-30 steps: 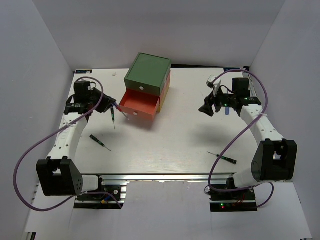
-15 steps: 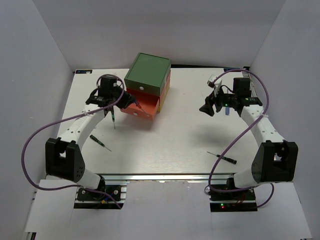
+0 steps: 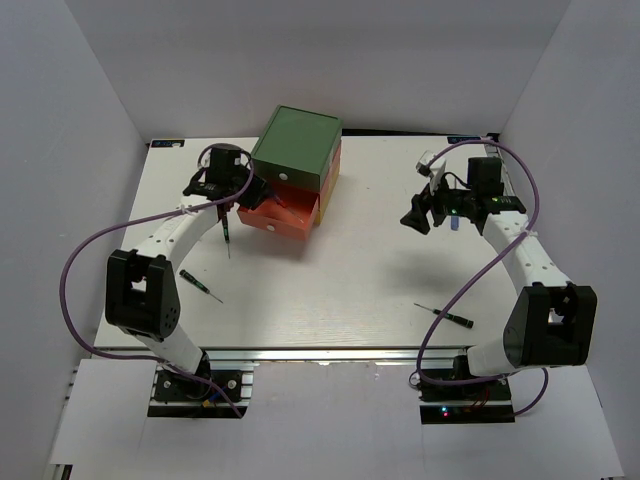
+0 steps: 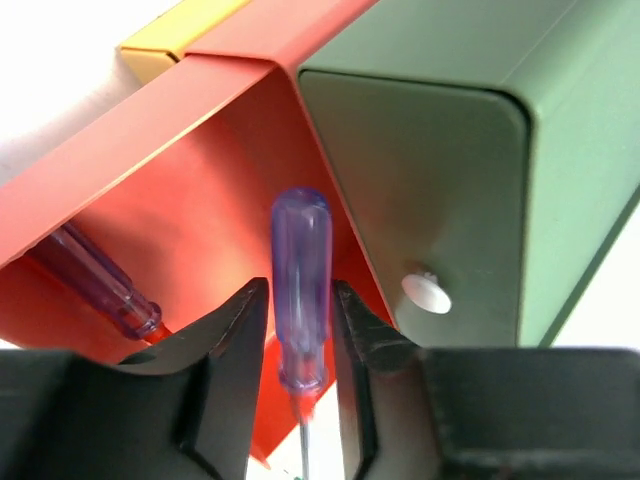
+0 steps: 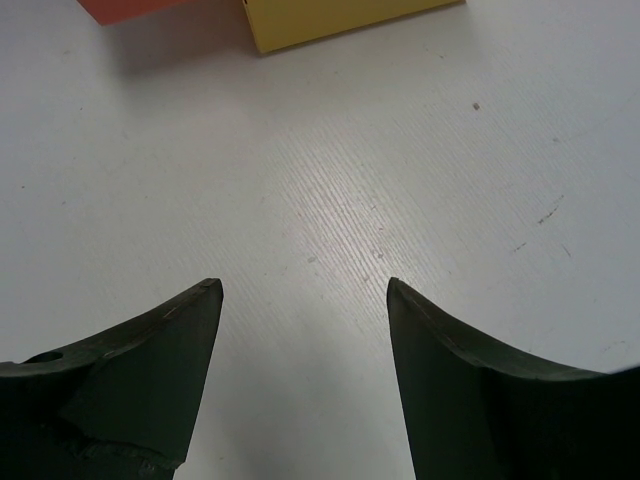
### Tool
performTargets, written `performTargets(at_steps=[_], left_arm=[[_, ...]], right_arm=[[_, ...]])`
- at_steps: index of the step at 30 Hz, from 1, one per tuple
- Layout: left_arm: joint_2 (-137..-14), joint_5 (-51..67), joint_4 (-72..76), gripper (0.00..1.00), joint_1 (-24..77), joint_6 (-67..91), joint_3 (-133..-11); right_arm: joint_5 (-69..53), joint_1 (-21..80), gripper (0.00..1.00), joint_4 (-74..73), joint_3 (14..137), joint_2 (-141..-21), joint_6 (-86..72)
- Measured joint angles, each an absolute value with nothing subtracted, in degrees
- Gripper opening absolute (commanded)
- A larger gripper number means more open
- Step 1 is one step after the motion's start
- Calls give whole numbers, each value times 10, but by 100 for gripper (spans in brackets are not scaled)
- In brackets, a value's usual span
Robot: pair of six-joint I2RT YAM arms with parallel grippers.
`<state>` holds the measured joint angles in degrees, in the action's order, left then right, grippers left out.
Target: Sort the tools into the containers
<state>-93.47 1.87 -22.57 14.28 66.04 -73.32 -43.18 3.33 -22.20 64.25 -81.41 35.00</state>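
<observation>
- The chest [image 3: 296,148] has a green drawer [image 4: 440,170], an orange drawer [image 4: 210,190] and a yellow drawer [image 5: 340,20].
- The knob [image 4: 427,292] on the green drawer is white.
- The slim screwdriver [image 4: 300,290] has a clear blue-violet handle, red at its lower end.
- The table [image 3: 380,270] is white.

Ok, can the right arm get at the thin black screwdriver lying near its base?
Probably yes. The right fingers are open and empty, and the black screwdriver lies alone on the table with only the arm's cable over it. It is close to the base, so the arm must fold back.
</observation>
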Motion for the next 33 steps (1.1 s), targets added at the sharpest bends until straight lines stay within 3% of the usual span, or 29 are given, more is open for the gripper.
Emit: performTargets(at_steps=[6, 14, 16, 22, 28, 33], left_arm=[[-935, 19, -217, 54, 142, 658, -743], [-931, 30, -193, 54, 140, 627, -742], [-917, 39, -173, 61, 140, 598, -732], [-777, 79, -84, 86, 135, 491, -630], [-604, 94, -36, 92, 121, 424, -530], [-521, 87, -48, 92, 110, 411, -452]], right_arm=[[-397, 33, 74, -206, 638, -814, 307], [-310, 32, 76, -161, 638, -820, 235], [-277, 28, 75, -149, 640, -835, 205], [-107, 19, 76, -155, 697, -945, 109], [26, 5, 77, -169, 734, -1020, 50], [64, -22, 74, -170, 747, -1058, 35]])
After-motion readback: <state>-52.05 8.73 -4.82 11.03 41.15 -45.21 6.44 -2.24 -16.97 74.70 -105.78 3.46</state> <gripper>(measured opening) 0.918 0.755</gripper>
